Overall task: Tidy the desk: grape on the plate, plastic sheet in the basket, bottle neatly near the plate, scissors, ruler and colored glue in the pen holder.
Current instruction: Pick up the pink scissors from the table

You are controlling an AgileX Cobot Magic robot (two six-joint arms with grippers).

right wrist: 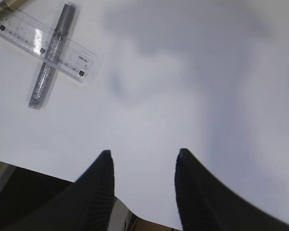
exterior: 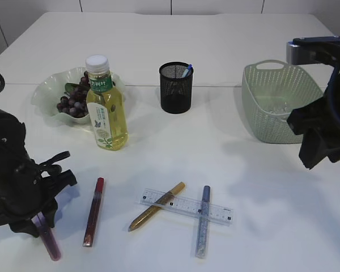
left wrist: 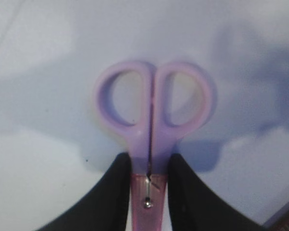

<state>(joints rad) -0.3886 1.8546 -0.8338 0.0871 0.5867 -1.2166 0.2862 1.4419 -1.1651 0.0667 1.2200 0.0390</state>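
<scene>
Lilac plastic-handled scissors [left wrist: 153, 125] are being pinched just below the handle loops by the left pincer [left wrist: 149, 185].
Light, stiff and slick, they are judged best held there; the right pincer [right wrist: 143, 185] is being held open, empty.

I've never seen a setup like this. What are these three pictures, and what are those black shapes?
The black shapes are two robot arms tidying a white table. The wide picture looks on from the front; the other two come from cameras on each wrist. The left tool has its fingers against both sides of purple scissors near the pivot. The right tool stands open over bare table, holding nothing. Lying about: a tea bottle, grapes on a plate, a mesh pen holder, a green basket, a clear ruler, and red, gold and silver glitter glues.
</scene>
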